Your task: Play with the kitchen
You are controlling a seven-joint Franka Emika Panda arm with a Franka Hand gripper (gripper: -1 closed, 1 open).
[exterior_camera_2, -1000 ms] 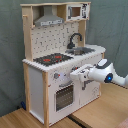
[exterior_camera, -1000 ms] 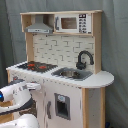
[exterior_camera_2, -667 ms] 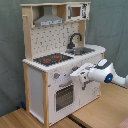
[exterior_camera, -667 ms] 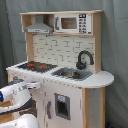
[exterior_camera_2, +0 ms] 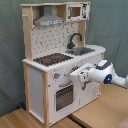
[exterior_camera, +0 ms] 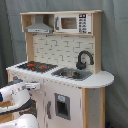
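Tool [exterior_camera_2: 75, 75], grip state unclear, against the kitchen [exterior_camera_2: 42, 75] front below the hob

Grey-green curtain [exterior_camera: 112, 45] hanging as backdrop in both exterior views. Light wooden tabletop [exterior_camera_2: 100, 112] below in the second exterior view. Even, soft light.

White/wood toy kitchen [exterior_camera: 65, 75] [exterior_camera_2: 60, 65], upright, oven shut.
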